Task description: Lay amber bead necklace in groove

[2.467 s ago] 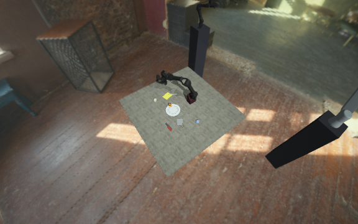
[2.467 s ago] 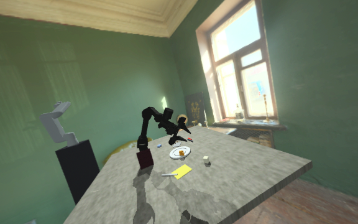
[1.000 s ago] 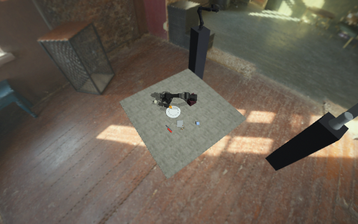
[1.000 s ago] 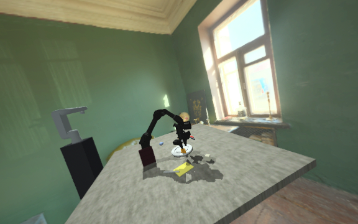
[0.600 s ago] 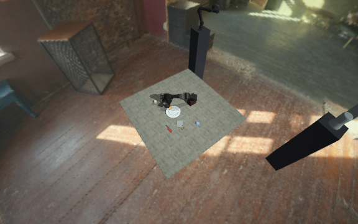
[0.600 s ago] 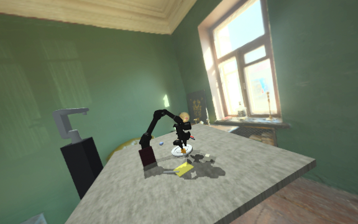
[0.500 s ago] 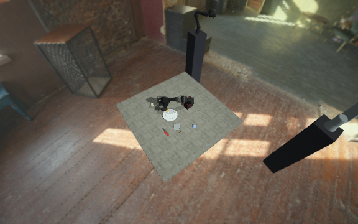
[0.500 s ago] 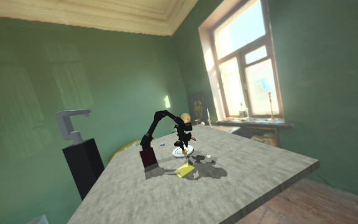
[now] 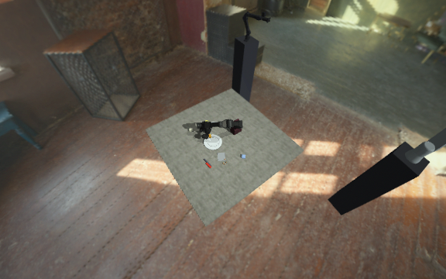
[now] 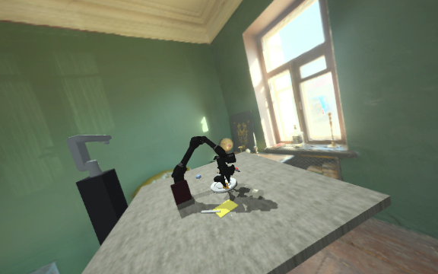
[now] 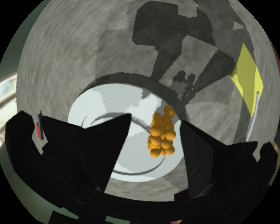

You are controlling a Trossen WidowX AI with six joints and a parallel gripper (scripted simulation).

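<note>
The amber bead necklace [image 9: 210,136] [image 10: 225,186] [image 11: 161,134] is bunched in a heap of orange beads over one side of the round white bead board [image 9: 207,146] [image 10: 215,188] [image 11: 91,100]. In the wrist view the board's groove shows as a thin dark ring, and the heap covers part of it. My gripper [image 10: 224,182] [image 11: 156,121] points down low over the board and is partly open. In the wrist view the beads show between its two fingertips, nearer the right one, with no clear contact. The fingers hide parts of the board.
A yellow sheet [image 10: 230,206] [image 11: 247,80] and a whitish rod [image 10: 209,211] lie near the board. A pale cube [image 9: 190,129] [image 10: 255,191], a red-handled tool [image 9: 207,164], a grey square [image 9: 221,156] and a blue block [image 9: 243,156] [image 10: 198,176] are also on the table.
</note>
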